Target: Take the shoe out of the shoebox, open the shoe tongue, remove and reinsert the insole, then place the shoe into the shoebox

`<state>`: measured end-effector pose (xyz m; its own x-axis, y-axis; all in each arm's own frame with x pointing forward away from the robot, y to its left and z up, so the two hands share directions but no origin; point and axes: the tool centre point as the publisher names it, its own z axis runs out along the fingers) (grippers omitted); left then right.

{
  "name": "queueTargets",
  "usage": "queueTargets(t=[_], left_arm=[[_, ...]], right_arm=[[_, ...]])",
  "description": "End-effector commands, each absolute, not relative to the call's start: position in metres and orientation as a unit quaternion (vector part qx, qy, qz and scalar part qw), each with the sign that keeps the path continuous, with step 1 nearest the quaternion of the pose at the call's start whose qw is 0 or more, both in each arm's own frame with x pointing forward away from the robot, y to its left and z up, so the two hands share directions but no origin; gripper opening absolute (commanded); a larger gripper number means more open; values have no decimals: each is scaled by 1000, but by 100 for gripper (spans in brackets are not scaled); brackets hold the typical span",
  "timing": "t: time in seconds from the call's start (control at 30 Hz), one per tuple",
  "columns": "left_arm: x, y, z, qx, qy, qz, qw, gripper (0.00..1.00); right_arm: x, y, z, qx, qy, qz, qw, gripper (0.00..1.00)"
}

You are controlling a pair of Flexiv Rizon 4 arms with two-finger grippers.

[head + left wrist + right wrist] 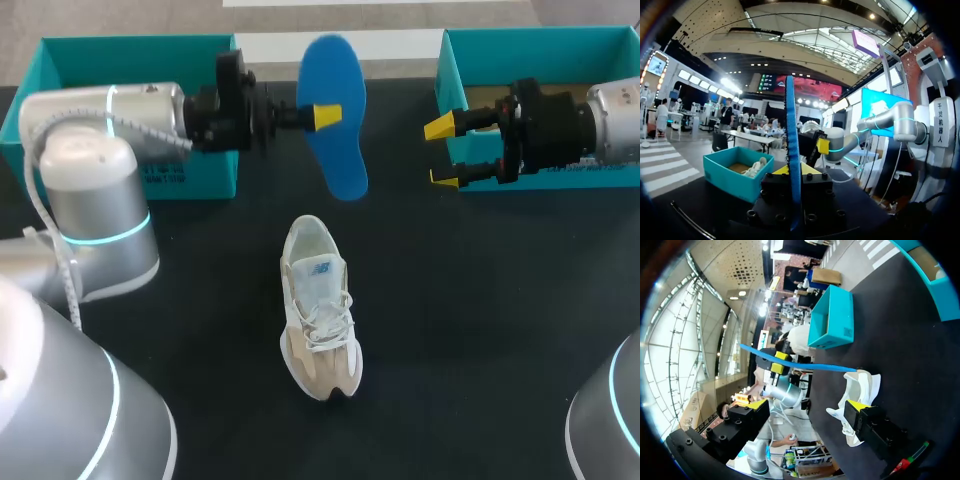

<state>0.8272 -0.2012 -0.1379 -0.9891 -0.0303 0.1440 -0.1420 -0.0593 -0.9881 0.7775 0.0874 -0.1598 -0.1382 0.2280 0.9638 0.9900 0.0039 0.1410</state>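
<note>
Two shoes (one in a box), one insole [335, 115], two teal boxes (a left box [130, 55] and a right box [530, 40]) and two grippers. The other shoe is white with beige toe panels and white laces, upright on its sole on the dark table [480, 300], heel toward the boxes. The insole is blue and raised off the table. The left gripper [322, 117] pinches it between both fingers, about mid-length. The right gripper [442, 152] has its fingers spread with nothing between them, just in front of the right box. The shoe on the table lies below and between the two grippers, apart from all four fingers — nearer the robot than either pair
</note>
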Motion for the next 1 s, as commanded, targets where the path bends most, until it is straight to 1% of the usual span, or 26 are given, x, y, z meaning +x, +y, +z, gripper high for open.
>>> queueTargets(t=[0.03,0.07,0.17,0.23,0.33,0.4,0.63,0.67,0.73,1.0], left_arm=[[820,-203,-157,-189,-609,741,-209,0],[819,-203,-159,-209,-600,736,-235,0],[821,-205,-169,-284,-568,687,-353,0],[823,-205,-172,-328,-546,655,-407,0],[822,-203,-170,-347,-536,638,-431,0],[823,-201,-170,-386,-521,605,-462,0],[824,-194,-172,-463,-483,547,-504,0],[824,-194,-172,-459,-485,549,-503,0],[822,-195,-169,-400,-517,592,-472,0],[822,-195,-169,-400,-517,592,-472,0]], right_arm=[[778,89,-160,-521,-585,-476,399,100],[778,89,-160,-521,-585,-476,399,100],[778,89,-160,-521,-585,-476,399,100],[778,89,-160,-521,-585,-476,399,100],[778,89,-160,-521,-585,-476,399,100],[778,89,-160,-521,-585,-476,399,100],[778,89,-160,-521,-585,-476,399,100],[778,89,-160,-521,-585,-476,399,100],[778,89,-160,-521,-585,-476,399,100],[778,89,-160,-521,-585,-476,399,100]])
